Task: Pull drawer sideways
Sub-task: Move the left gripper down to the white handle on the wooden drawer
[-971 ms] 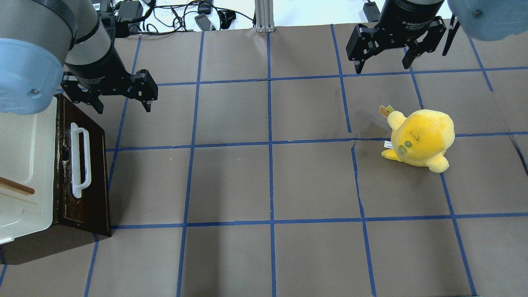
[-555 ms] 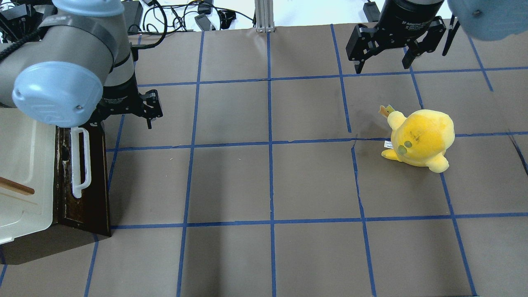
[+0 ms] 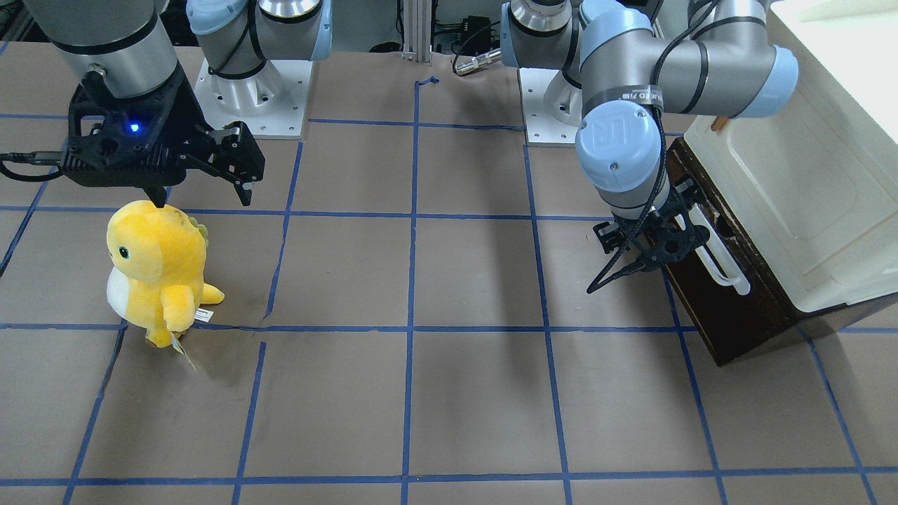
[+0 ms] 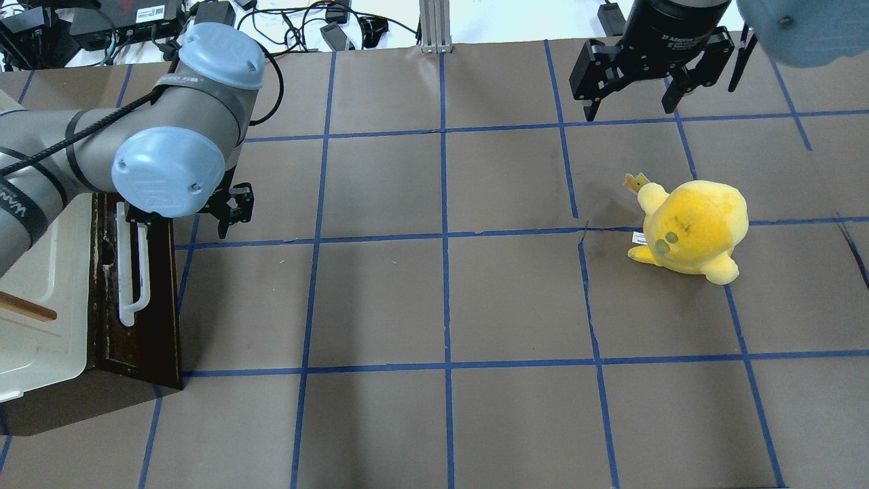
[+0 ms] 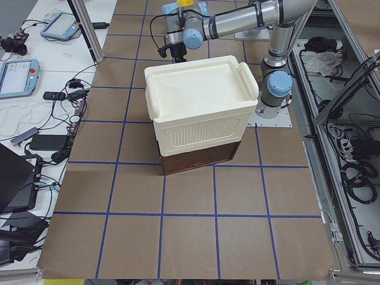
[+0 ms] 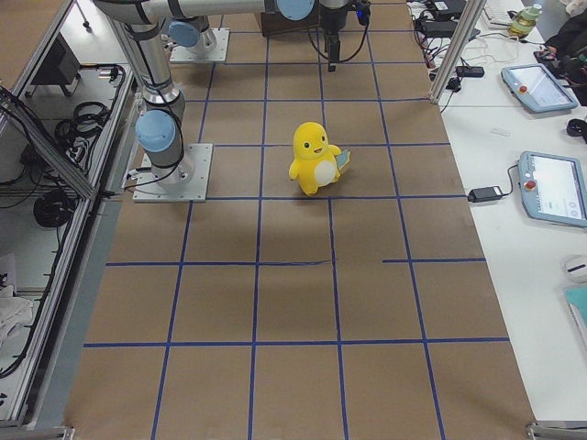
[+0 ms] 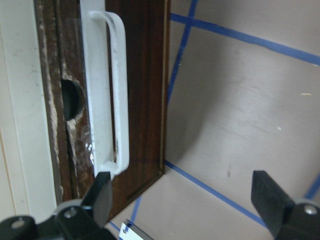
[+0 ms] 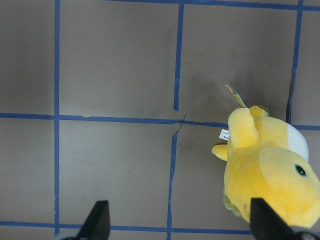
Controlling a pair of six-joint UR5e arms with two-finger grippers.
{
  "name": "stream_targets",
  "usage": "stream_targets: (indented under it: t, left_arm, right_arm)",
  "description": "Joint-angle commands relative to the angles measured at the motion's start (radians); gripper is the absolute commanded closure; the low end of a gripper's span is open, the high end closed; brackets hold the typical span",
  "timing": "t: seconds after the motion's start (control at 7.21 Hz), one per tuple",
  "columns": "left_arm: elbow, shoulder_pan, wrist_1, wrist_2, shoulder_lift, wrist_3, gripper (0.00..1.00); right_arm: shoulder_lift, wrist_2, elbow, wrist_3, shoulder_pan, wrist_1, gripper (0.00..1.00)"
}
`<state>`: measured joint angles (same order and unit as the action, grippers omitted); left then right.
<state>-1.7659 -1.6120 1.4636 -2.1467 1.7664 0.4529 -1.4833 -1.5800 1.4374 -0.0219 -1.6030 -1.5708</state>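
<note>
The drawer (image 4: pixel 159 299) has a dark brown front and a long white bar handle (image 4: pixel 129 272), and sits under the cream-white cabinet (image 4: pixel 41 272) at the table's left. None of its interior shows. My left gripper (image 4: pixel 183 221) is open and empty at the handle's far end. In the left wrist view one fingertip (image 7: pixel 100 192) lies just by the end of the handle (image 7: pixel 107 90), while the other hangs over the table paper beside the drawer front (image 7: pixel 145 90). My right gripper (image 4: pixel 631 102) is open and empty, far right.
A yellow plush toy (image 4: pixel 692 227) stands on the right half of the table, near my right gripper (image 3: pixel 200 193). Brown paper with blue tape lines covers the table. Cables lie beyond the far edge.
My left arm has swung and its wrist has turned, bringing the open gripper down to the far end of the drawer handle. The drawer, the plush toy and the right arm have not moved.
</note>
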Motion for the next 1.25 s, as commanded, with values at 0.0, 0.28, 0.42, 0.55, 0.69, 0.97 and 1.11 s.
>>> stream_targets:
  t: [0.0,0.28,0.42,0.55,0.69,0.97,1.11]
  left_arm:
    - [0.015,0.009,-0.031,-0.06,0.088,0.007,0.0]
    - [0.016,0.012,-0.046,-0.137,0.125,0.016,0.0]
    - [0.016,0.033,-0.046,-0.139,0.128,0.018,0.04]
    - [0.016,0.071,-0.046,-0.125,0.131,0.016,0.1]
    - [0.01,0.083,-0.046,-0.124,0.133,0.016,0.1]
    - [0.002,0.084,-0.046,-0.124,0.136,0.021,0.1]
    - [0.003,0.084,-0.046,-0.124,0.136,0.023,0.17]
  right_arm:
    - [0.0,0.0,0.0,0.0,0.0,0.0,0.0]
    - [0.0,-0.001,0.0,0.0,0.0,0.0,0.0]
    - [0.0,-0.001,0.0,-0.001,0.0,0.0,0.0]
    - [0.0,0.0,0.0,0.0,0.0,0.0,0.0]
    - [0.0,0.0,0.0,-0.001,0.0,0.0,0.0]
    - [0.0,-0.001,0.0,0.0,0.0,0.0,0.0]
    - [0.0,0.0,0.0,0.0,0.0,0.0,0.0]
